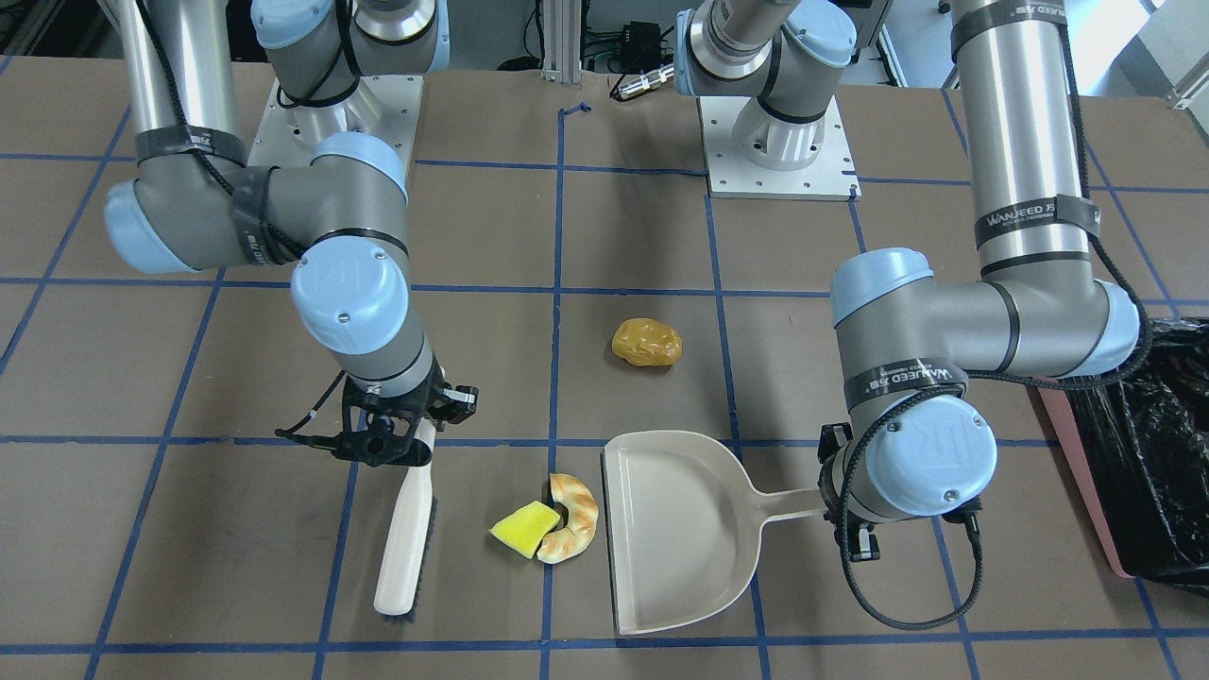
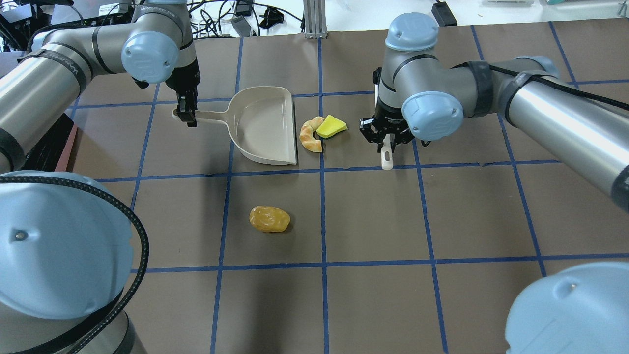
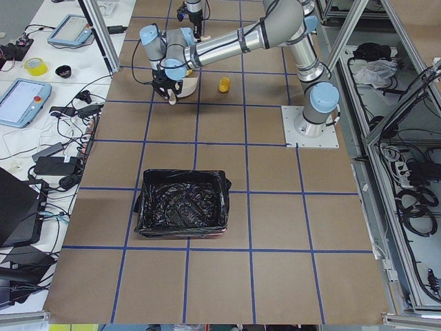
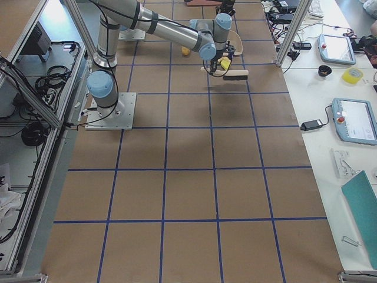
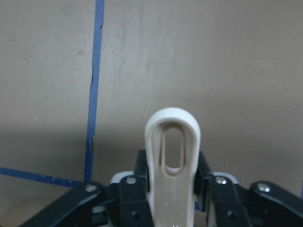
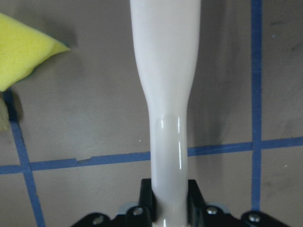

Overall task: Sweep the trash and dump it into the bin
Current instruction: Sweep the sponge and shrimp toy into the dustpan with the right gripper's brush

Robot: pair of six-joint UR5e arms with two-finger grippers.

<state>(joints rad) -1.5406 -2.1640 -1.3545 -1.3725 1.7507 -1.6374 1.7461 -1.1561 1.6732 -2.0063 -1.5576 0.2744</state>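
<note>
Overhead exterior view, left to right: the bin (image 3: 182, 232), pink with a black bag liner, sits at the table's 9 o'clock edge, well apart from the rest. My left gripper (image 2: 187, 117) is closed on the end of the dustpan's handle, its fingers clamped on either side. The dustpan (image 2: 265, 129) lies flat with its open mouth facing 3 o'clock. Just beside that mouth lies the croissant piece (image 2: 310, 138), and the yellow wedge (image 2: 331, 126) touches it at its 2 o'clock. Further toward 3 o'clock, my right gripper (image 2: 386, 141) grips the brush (image 1: 404, 540) by its handle; the bristles are held above the table. The golden-brown blob (image 2: 269, 219) lies alone at 6 o'clock from the dustpan, well apart from it.
</note>
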